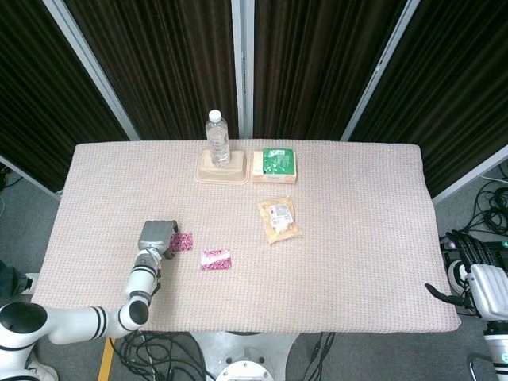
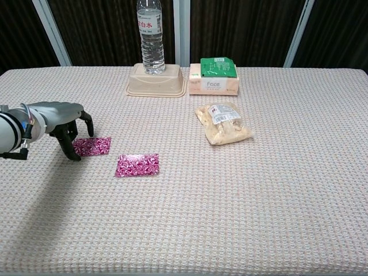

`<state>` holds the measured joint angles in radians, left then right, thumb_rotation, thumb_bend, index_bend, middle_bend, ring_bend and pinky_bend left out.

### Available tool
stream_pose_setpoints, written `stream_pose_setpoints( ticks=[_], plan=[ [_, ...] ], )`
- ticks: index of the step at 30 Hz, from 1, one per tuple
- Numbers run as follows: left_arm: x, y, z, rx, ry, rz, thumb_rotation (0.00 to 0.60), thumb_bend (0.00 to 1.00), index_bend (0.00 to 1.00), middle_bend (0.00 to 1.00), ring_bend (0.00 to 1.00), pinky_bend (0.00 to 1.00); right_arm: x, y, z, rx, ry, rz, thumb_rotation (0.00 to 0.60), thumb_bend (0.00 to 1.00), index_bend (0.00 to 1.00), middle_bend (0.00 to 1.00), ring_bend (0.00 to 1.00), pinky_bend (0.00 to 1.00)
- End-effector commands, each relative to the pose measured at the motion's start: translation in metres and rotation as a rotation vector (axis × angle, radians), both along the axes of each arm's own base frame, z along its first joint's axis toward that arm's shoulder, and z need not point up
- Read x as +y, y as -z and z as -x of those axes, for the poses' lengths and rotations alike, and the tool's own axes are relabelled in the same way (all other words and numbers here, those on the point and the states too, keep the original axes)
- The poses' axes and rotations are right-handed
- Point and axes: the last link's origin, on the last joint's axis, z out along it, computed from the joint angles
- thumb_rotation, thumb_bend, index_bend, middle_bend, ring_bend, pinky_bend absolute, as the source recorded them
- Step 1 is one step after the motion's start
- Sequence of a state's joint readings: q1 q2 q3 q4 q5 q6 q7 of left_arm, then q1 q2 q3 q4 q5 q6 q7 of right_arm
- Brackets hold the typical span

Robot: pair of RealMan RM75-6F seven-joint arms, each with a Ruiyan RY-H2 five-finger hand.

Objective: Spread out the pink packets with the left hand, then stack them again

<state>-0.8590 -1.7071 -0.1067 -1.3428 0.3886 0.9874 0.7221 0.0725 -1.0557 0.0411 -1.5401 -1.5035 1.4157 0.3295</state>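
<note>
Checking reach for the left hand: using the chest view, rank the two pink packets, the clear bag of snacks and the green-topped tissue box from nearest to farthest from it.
From the left hand:
1. Pink patterned packet right beside its fingers, at the table's left.
2. Second pink patterned packet, a little further right and nearer the camera.
3. Clear bag of snacks, mid-table.
4. Green-topped tissue box, at the back.
</note>
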Motion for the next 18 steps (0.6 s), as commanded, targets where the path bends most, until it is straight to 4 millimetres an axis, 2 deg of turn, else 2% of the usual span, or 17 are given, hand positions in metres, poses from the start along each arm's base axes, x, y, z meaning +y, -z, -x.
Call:
stream_pose_setpoints(
  ticks=[1, 18],
  plan=[
    [0.0003, 0.0011, 0.0001, 0.003, 0.001, -0.003, 0.6, 0.21, 0.4, 0.91, 0.9, 0.97, 0.0003, -0.0004, 0.0002, 0.001, 0.002, 0.0, 0.486, 0.06, 0.09, 0.06, 0.0, 0.0],
    [0.0024, 0.0049, -0.0018, 0.004, 0.003, -0.005, 0.6, 0.21, 0.45, 0.91, 0.9, 0.97, 0.0011, -0.0003, 0.0011, 0.004, 0.01, -0.001, 0.486, 0.06, 0.09, 0.06, 0.0, 0.0]
  ],
)
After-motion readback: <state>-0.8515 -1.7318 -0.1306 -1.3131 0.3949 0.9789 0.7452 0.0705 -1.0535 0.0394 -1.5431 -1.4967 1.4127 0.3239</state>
